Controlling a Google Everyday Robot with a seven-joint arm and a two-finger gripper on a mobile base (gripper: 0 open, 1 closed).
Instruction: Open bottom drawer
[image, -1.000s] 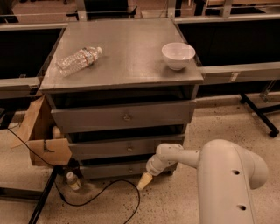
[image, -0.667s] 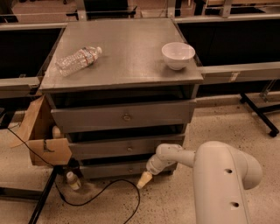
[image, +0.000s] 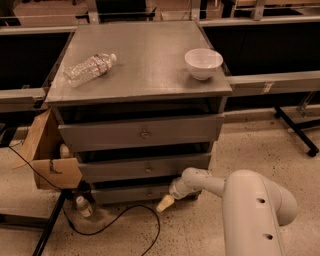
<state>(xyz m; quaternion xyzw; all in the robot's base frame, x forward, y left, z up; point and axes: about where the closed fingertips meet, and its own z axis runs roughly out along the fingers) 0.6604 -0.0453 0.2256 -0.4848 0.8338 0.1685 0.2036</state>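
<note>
The bottom drawer (image: 132, 193) is the lowest front in the cabinet (image: 140, 85), just above the floor. The gripper (image: 165, 202) hangs low before it, right of centre (gripping or not, I cannot tell). A bowl (image: 203, 62) and a bottle (image: 90, 69) rest on the cabinet's top.

Floor (image: 265, 150): pale, speckled, a black cable (image: 156, 222) lying on it.
Furniture: grey cabinet (image: 145, 75), dark benches (image: 275, 80) behind.
Light: dim, warm.

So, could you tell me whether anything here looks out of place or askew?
The bottle lies on its side on the cabinet top; the bowl stands upright. The gripper is near the floor before the bottom drawer. Nothing looks spilled.
</note>
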